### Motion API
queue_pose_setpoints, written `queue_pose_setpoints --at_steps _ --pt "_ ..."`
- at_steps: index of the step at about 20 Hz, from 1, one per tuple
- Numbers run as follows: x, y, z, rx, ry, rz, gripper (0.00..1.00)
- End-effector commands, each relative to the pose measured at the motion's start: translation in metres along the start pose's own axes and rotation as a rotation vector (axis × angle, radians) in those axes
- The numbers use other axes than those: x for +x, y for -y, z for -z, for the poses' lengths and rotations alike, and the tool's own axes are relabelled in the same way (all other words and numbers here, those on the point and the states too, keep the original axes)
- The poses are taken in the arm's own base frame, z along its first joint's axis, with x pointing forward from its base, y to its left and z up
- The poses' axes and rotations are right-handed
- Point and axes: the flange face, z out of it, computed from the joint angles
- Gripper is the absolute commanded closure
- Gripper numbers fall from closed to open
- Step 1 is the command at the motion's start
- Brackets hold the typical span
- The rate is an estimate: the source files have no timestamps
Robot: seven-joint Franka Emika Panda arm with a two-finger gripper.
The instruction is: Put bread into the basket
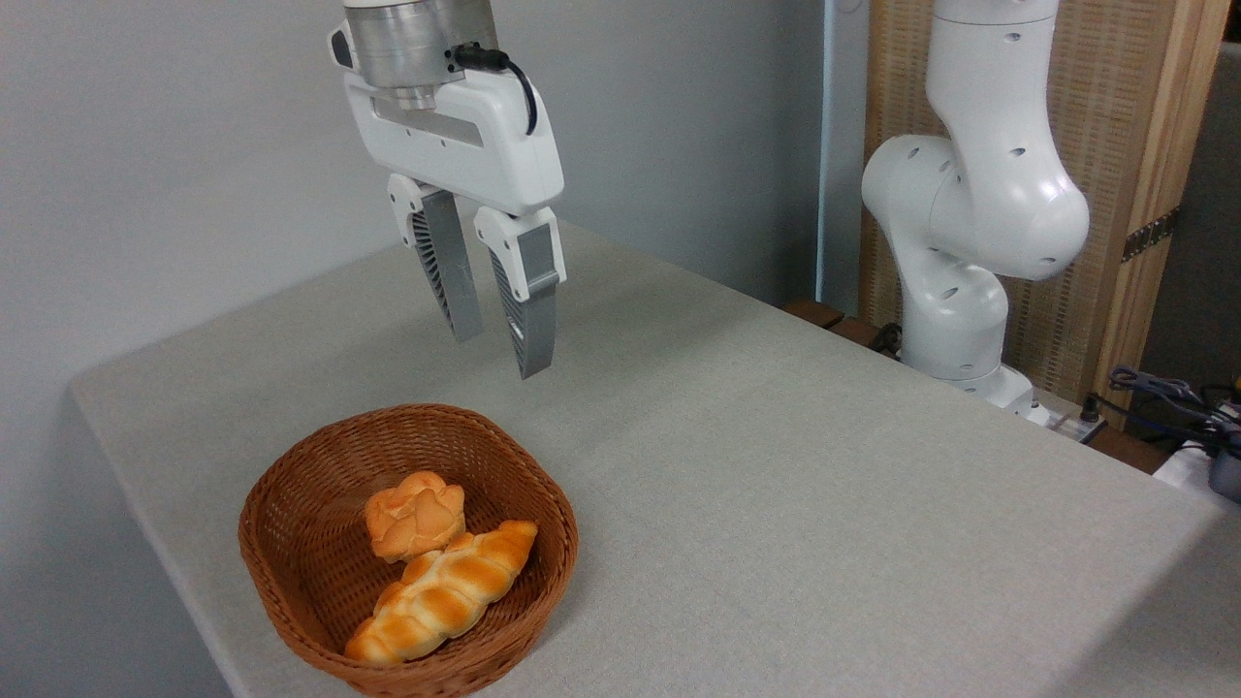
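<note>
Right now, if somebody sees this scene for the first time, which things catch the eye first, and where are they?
The brown wicker basket near the table's front left edge stands out, holding a small round bun that touches a long braided loaf. Above and behind it hangs the pincer, open and empty. The white arm's base stands at the right, beyond the table.

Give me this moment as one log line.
gripper: open, empty, above table behind basket | bun: in basket, touching loaf | task: looks done
</note>
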Motion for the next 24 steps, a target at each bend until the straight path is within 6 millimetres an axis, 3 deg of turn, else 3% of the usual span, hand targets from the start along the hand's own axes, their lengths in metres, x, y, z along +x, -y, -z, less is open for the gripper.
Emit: queue_pose_setpoints --at_steps 1,4,24 --pt "-0.0119 0.0147 0.0034 -0.021 0.005 0.044 0.0" --pt "-0.0189 0.023 0.0022 -0.025 0.005 0.064 0.0" --pt "-0.0198 0.024 0.0022 -0.041 -0.008 0.072 0.0"
